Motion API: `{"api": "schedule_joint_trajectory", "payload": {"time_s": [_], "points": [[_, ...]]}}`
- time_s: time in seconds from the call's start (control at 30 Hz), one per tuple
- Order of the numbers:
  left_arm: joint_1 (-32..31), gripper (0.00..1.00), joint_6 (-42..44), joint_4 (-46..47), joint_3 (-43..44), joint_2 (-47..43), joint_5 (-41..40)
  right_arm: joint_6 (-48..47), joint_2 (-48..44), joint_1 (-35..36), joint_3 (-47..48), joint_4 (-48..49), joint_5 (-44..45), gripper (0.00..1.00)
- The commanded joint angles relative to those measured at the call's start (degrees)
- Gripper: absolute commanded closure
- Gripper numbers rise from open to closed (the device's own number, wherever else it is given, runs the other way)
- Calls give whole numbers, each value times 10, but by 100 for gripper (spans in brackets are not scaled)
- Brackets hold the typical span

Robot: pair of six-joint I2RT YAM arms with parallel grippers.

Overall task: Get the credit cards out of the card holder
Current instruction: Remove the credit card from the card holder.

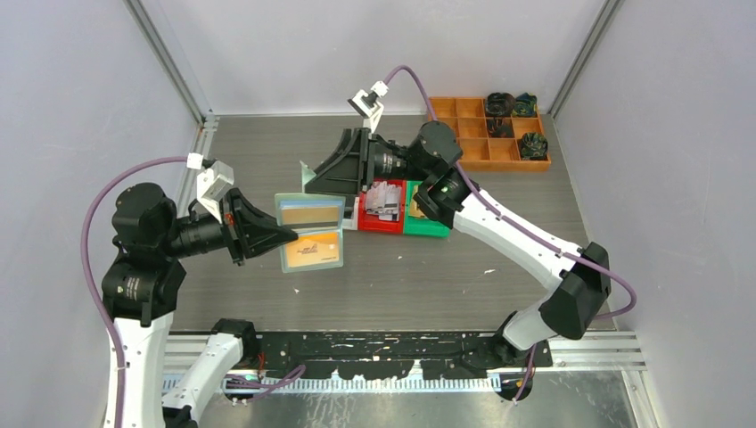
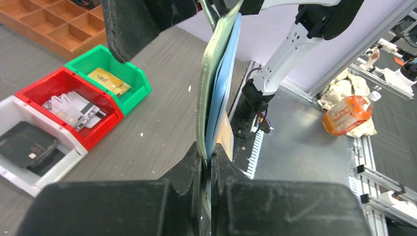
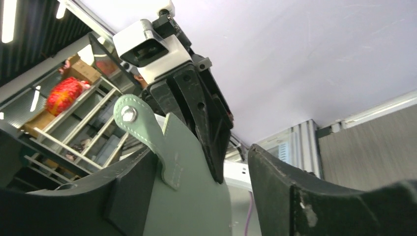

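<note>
We pinch the thin mint-green folding card holder (image 2: pixel 215 93) tight in our left gripper (image 2: pixel 207 158). Our right gripper (image 3: pixel 196 162) has its jaws apart, with the holder between them. Gold plastic credit cards (image 1: pixel 309 211) sit inside it.

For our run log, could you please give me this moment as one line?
left gripper: shut on card holder | right gripper: open, at holder's top edge | credit cards: two showing in holder

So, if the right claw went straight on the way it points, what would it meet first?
The right claw would meet the holder, whose edge stands between its open fingers. Just beyond is the left claw, clamped on the holder; how far behind is hard to judge.
</note>
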Motion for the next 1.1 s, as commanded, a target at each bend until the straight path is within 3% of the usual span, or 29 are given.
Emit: {"api": "schedule_joint_trajectory", "payload": {"time_s": [0.0,0.13,0.33,0.6,0.83,0.93,1.07], "points": [[0,100,-72,53,-5,-1,-1,1,-44,-31,-11,33,-32,23],[0,100,-75,41,-11,1,5,-2,-58,-48,-9,46,-57,17],[0,100,-75,23,-15,6,23,-19,-62,-41,-12,53,-90,19],[0,100,-49,-23,1,38,61,-227,-77,-2,18,-184,-103,24],[0,100,-2,-77,24,57,66,-315,-61,34,55,-305,-91,46],[0,100,14,-89,31,57,68,-313,-58,37,57,-305,-85,64],[-1,100,30,-95,37,54,71,-304,-58,37,59,-305,-68,97]]}}
